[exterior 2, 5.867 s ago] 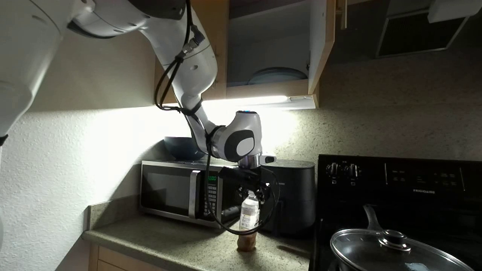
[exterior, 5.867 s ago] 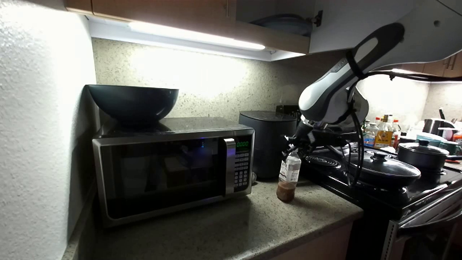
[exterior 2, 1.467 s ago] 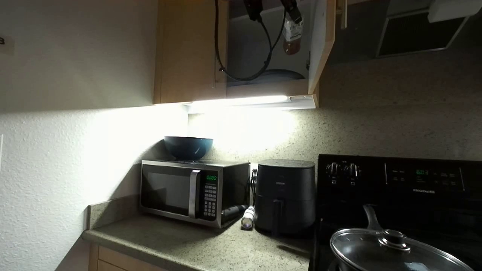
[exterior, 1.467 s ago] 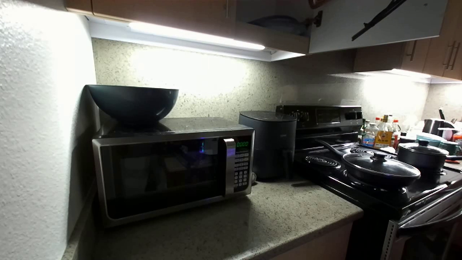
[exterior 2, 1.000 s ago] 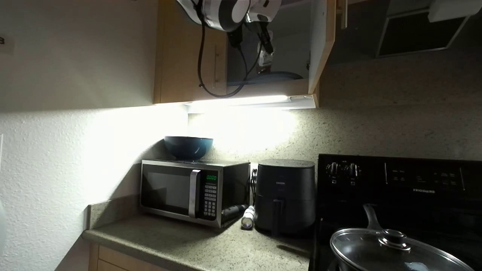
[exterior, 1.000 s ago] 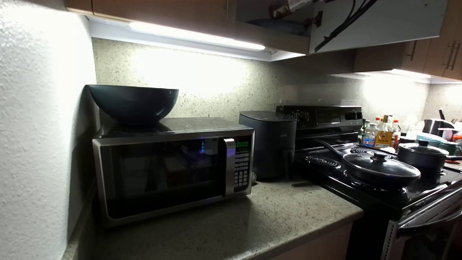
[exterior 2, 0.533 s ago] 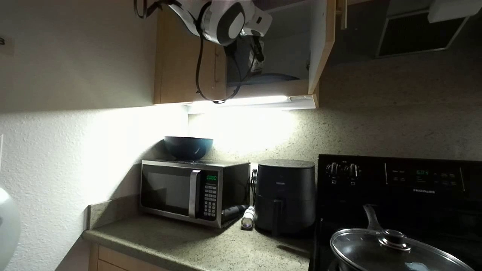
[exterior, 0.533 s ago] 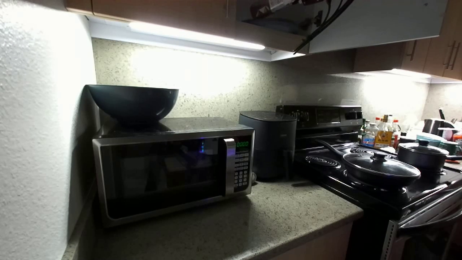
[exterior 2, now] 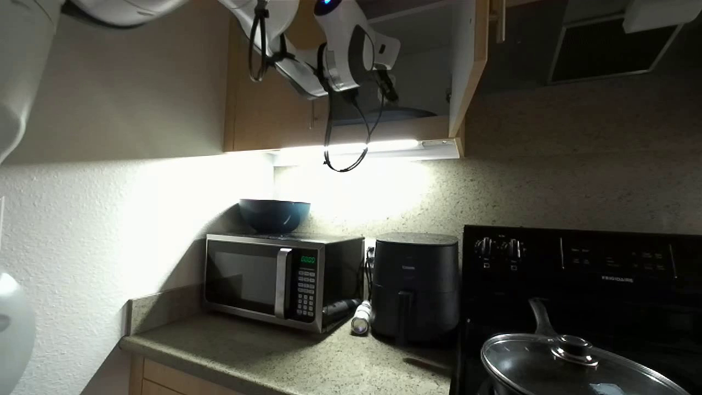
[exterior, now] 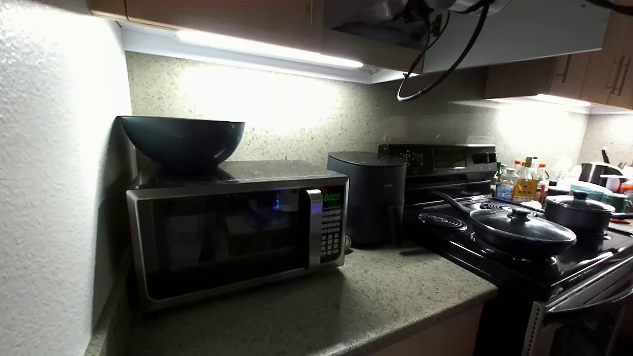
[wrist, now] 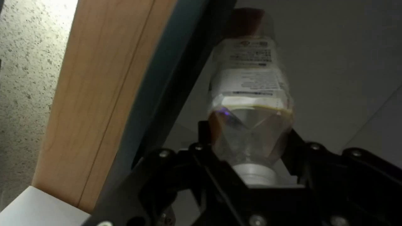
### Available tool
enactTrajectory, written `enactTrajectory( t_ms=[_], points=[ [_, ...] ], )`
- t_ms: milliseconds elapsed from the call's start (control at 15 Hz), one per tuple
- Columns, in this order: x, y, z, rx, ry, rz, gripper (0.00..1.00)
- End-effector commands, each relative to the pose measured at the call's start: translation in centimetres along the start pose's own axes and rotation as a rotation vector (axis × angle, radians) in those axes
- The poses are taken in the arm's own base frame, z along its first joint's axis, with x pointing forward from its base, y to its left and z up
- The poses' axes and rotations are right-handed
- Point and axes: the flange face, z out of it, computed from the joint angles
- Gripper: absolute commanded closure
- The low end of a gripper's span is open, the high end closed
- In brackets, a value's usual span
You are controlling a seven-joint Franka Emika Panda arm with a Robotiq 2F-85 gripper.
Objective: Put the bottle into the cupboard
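Placing step in hand: the bottle [wrist: 251, 84] was inside the open cupboard [exterior 2: 406, 129], not yet let go.
The gripper [wrist: 249, 138] had its jaws closed round the bottle's clear upper part, parted only by that width. In the wrist view the reddish end pointed away, just beside a dark dish [wrist: 166, 69]; whether the base touched the dish or the cupboard's floor could not be told. The next move likely called for keeping clear of the dish, setting the base down flat, then spreading the jaws and backing straight out.
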Motion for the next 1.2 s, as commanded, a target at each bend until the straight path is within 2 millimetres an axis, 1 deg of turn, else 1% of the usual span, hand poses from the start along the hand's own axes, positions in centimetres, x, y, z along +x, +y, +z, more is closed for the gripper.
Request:
enactTrajectory(
  t_ms=[0,67,267,333,533,667,1000,1133],
  points=[
    [-0.8,-0.3,2.3,-0.044,0.034,-0.052,0.21],
    [-1.0,-0.7,2.5,-0.049,0.038,-0.065,0.20],
    [-1.7,-1.0,3.2,-0.085,0.039,-0.092,0.02],
    [-1.8,-1.1,3.3,-0.097,0.035,-0.101,0.01],
    [-1.8,-1.6,2.7,-0.174,-0.009,-0.132,0.00],
    [-1.5,-1.9,2.1,-0.217,-0.028,-0.149,0.00],
    [1.3,-3.4,-0.1,-0.247,0.006,-0.151,0.00],
    [2.2,-3.7,-0.8,-0.248,0.019,-0.145,0.00]
  ],
)
